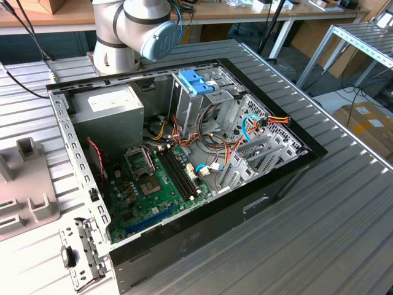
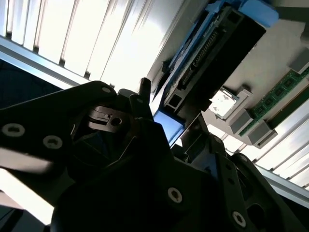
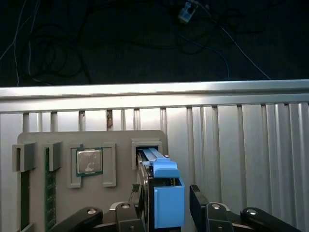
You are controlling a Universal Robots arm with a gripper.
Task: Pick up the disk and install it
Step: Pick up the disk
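One ribbed metal desk [image 1: 344, 233]; one open computer case [image 1: 202, 236] on it; one grey holder [image 1: 24, 184] at nine o'clock of the case in the exterior view. End effector [image 3: 166, 193]: jaws parted astride the disk [image 3: 169, 205], clamping nothing. The disk stands on edge in a holder slot, processor [image 3: 89, 161] alongside.

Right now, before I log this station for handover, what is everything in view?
ribbed metal table: one, silver, under everything
flat fixture plate: one, grey, on table
rectangular hard disk in plastic frame: one, dark grey and light blue, standing in plate slot
square processor chip: one, silver, in plate recess
memory sticks: apparently two, green, in plate
open computer case: one, black, on table
motherboard: one, green, inside case
plastic latch: one, blue, atop case's metal cage
robot arm: one, grey, beside case
tool: one, black, open, straddling disk
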